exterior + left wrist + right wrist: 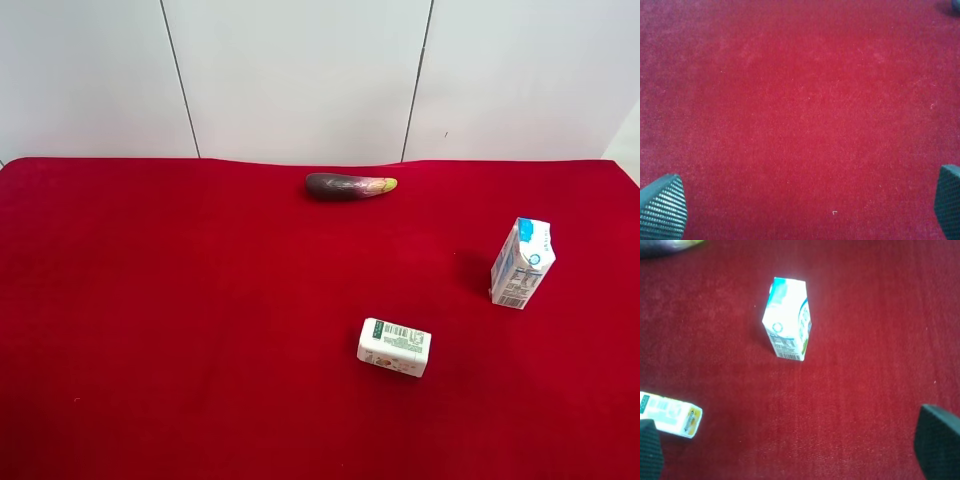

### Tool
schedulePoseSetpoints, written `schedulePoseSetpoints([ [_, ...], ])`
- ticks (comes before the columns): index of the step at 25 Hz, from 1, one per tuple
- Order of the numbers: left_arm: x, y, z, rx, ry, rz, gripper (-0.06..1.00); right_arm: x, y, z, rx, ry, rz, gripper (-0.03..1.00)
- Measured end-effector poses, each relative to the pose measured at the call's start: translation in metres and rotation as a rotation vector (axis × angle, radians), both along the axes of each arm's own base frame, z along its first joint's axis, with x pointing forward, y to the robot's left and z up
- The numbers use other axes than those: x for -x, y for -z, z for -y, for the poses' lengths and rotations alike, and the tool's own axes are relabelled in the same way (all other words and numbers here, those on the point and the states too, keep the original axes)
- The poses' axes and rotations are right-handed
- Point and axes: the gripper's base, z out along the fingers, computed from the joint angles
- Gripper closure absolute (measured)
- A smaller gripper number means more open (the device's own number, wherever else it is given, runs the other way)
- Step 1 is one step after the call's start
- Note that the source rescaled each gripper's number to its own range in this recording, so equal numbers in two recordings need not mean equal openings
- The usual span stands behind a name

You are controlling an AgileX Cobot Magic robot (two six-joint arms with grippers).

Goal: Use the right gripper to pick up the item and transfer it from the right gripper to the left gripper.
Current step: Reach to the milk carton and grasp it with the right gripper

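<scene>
The carton [522, 263], white with blue print and a barcode whose writing is too small to read, stands upright at the right of the exterior high frame on the red worktop [180, 320]. A white-green box [394, 346] with a barcode lies at lower centre and an eggplant [350, 185] at upper centre, both apart from it. The right claw [792, 447] and left claw [805, 205] gape wide, holding nothing.

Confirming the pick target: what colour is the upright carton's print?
Blue on white carton; right wrist view.
</scene>
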Motion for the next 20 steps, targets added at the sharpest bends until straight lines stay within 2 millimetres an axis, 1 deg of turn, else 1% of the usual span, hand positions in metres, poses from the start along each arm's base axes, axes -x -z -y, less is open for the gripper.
schedulePoseSetpoints([
  [4,0.0,0.0,0.0,0.0,0.0,0.0,-0.06,-0.05,-0.007,-0.002,-0.014,0.021,-0.134,-0.03],
  [8,0.0,0.0,0.0,0.0,0.0,0.0,-0.06,-0.099,0.002,-0.004,-0.027,0.048,-0.273,-0.03],
  [10,0.0,0.0,0.0,0.0,0.0,0.0,-0.06,-0.122,0.01,-0.005,-0.034,0.065,-0.339,-0.03],
  [13,0.0,0.0,0.0,0.0,0.0,0.0,-0.06,-0.154,0.028,-0.007,-0.043,0.092,-0.442,-0.03],
  [16,0.0,0.0,0.0,0.0,0.0,0.0,-0.06,-0.177,0.046,-0.008,-0.036,0.097,-0.525,-0.03],
  [20,0.0,0.0,0.0,0.0,0.0,0.0,-0.06,-0.2,0.075,-0.009,-0.029,0.103,-0.622,-0.03],
])
